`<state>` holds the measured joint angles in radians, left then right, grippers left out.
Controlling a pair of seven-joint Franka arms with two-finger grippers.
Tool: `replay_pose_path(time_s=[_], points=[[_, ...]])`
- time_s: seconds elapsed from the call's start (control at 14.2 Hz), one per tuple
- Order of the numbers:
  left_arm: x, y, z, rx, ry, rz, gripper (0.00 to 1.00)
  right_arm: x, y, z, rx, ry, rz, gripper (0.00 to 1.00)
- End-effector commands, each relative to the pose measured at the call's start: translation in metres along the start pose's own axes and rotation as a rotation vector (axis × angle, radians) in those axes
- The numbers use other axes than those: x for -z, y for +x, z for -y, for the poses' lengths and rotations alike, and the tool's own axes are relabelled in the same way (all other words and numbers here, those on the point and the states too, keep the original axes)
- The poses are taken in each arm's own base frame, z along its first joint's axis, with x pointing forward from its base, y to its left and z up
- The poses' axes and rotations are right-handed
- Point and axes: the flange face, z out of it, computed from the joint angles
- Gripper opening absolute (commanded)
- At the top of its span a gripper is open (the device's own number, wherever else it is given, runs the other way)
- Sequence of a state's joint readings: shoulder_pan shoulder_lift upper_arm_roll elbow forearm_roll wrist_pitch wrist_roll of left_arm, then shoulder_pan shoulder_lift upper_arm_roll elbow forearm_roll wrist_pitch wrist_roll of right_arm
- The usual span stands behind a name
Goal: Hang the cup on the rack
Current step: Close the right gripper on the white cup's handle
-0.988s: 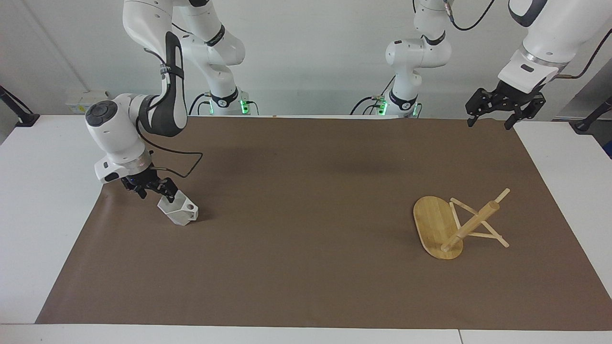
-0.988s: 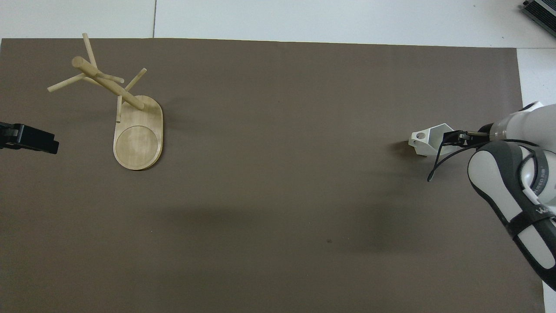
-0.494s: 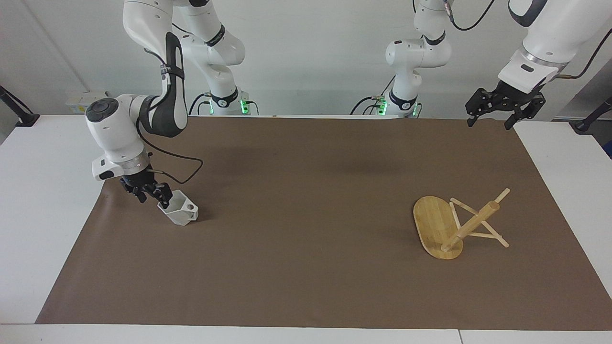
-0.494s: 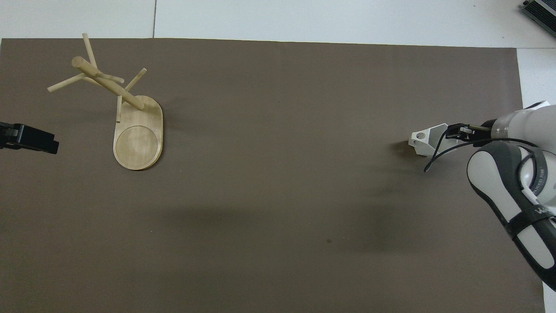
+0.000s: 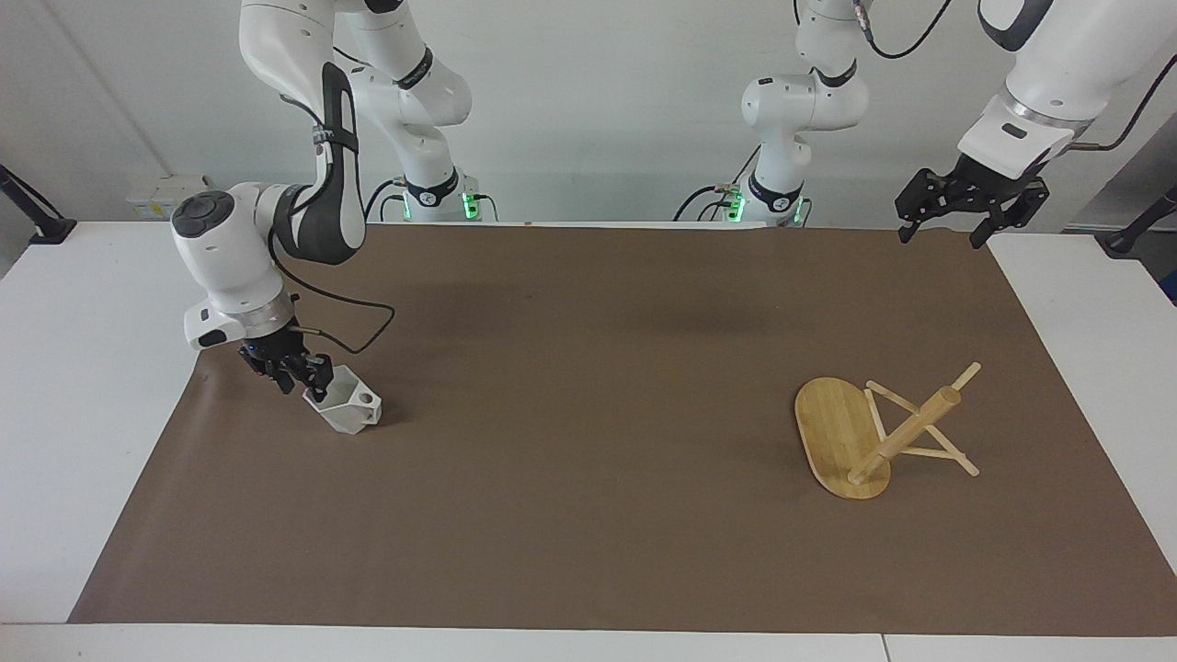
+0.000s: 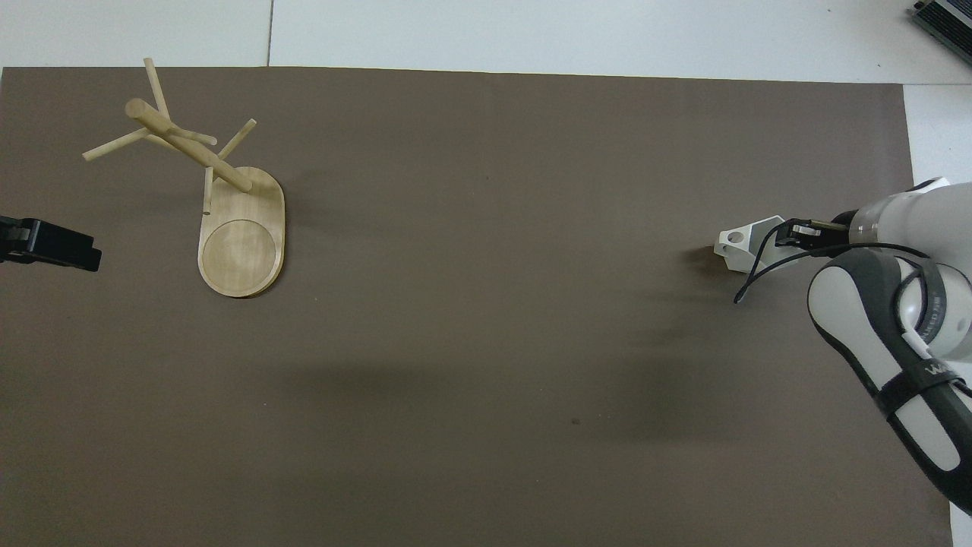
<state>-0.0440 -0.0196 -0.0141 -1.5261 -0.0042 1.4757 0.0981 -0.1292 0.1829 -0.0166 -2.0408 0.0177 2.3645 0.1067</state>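
Observation:
The white faceted cup [image 5: 349, 411] sits tilted on the brown mat at the right arm's end of the table, its open rim turned toward my right gripper; it also shows in the overhead view [image 6: 748, 241]. My right gripper [image 5: 311, 379] is low at the cup and closing on its rim wall. The bamboo rack [image 5: 906, 432] stands on its oval base [image 5: 828, 425] at the left arm's end, with thin pegs sticking out from the post; the overhead view shows it too [image 6: 190, 148]. My left gripper [image 5: 947, 230] waits open, high over the mat's edge at the left arm's end.
The brown mat [image 5: 588, 441] covers most of the white table [image 5: 83, 368]. A black cable [image 5: 354, 317] loops off the right wrist above the mat. The left gripper's tip [image 6: 53, 245] shows at the overhead view's edge.
The right wrist has turned and shifted slightly while its gripper stays at the cup's rim. The cup has barely moved. The left arm and the rack have not moved.

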Motion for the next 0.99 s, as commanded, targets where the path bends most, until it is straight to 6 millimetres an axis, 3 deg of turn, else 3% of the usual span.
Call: replay_pose_path(time_s=[0.0, 0.28, 0.49, 0.92], points=[[0.000, -0.009, 0.007, -0.003, 0.016, 0.003, 1.00, 0.000, -0.003, 0.004, -0.010, 0.005, 0.003, 0.51], [-0.001, -0.011, 0.018, 0.017, 0.015, 0.003, 1.00, -0.001, -0.003, 0.004, -0.008, 0.005, 0.003, 0.31], [0.000, -0.010, 0.017, 0.015, 0.014, 0.000, 1.00, 0.000, -0.002, 0.004, -0.008, 0.005, 0.002, 0.01], [0.000, -0.010, 0.017, 0.023, 0.016, -0.001, 1.00, 0.005, 0.000, 0.016, 0.014, 0.012, 0.000, 0.00]])
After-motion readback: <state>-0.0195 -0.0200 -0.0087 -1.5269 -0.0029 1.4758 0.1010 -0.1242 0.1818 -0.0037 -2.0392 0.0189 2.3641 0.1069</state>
